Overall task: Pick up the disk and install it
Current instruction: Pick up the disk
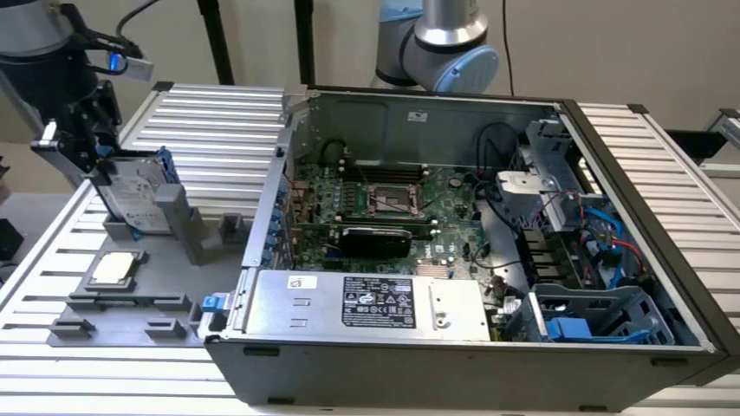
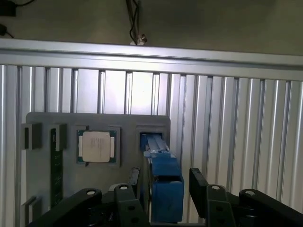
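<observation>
Ribbed aluminium table (image 1: 127, 381). Open steel computer case (image 1: 463, 364), near edge: blue plastic drive cage (image 1: 595, 316) in its near corner. Grey matt fixture tray (image 1: 173, 290), beside the case: square silver CPU chip (image 1: 116, 269) lying flat. Disk (image 1: 137, 195), tray's far edge: upright in its slot, silver-grey, white label, blue carrier. Judged not yet lifted, install outstanding. Gripper (image 1: 90, 143): black jaws parted, straddling the disk's top edge, narrow gaps either side.

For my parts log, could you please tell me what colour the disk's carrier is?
The disk's carrier is bright blue, clearest in the wrist view.
</observation>
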